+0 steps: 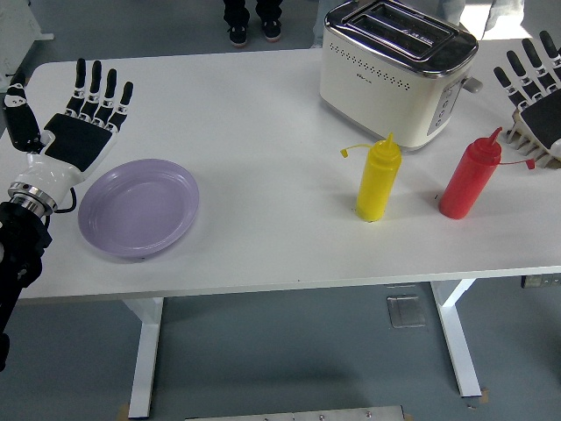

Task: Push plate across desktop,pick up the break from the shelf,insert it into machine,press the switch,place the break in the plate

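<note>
A lilac plate (138, 208) lies on the white table (263, 114) at the left, near the front edge. My left hand (81, 123) hovers just behind and left of the plate, palm up, fingers straight and spread, holding nothing. A cream toaster (393, 74) with two top slots stands at the back right, its lever facing right. My right hand (535, 88) is at the right edge beside the toaster, fingers extended and empty. A small rack (529, 145) shows partly under that hand. A slice of bread is partly visible in the rack.
A yellow squeeze bottle (379, 178) and a red squeeze bottle (471, 178) stand in front of the toaster. A person's shoes (254, 31) show beyond the table's far edge.
</note>
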You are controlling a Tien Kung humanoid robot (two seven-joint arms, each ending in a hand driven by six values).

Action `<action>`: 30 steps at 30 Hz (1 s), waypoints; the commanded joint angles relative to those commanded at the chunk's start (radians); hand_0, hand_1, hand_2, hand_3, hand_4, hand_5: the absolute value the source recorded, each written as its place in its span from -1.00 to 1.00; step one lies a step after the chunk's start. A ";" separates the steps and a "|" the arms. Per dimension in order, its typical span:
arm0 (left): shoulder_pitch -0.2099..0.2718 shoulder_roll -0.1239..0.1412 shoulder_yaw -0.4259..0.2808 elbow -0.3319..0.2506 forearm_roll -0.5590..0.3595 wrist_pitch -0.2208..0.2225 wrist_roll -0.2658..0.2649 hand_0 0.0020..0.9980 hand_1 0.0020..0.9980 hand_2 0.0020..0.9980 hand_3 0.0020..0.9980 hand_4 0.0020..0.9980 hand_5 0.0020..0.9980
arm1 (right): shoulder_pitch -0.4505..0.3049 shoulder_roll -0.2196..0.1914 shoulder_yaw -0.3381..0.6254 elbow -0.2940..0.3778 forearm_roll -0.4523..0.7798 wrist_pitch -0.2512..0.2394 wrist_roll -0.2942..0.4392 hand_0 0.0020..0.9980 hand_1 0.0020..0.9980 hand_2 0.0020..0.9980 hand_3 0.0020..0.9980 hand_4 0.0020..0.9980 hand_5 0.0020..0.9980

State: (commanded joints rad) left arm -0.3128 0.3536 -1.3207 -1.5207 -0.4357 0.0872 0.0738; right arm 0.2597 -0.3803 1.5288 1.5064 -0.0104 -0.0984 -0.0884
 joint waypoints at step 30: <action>0.062 0.037 -0.047 -0.036 0.137 0.005 -0.029 0.61 0.51 0.42 0.46 0.62 1.00 | 0.034 -0.099 -0.021 -0.012 -0.403 0.002 0.055 0.65 0.53 0.50 0.49 0.28 -0.47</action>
State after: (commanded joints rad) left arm -0.2506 0.3908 -1.3682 -1.5568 -0.2985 0.0923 0.0450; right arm 0.2936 -0.4791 1.5074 1.4944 -0.4138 -0.0966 -0.0333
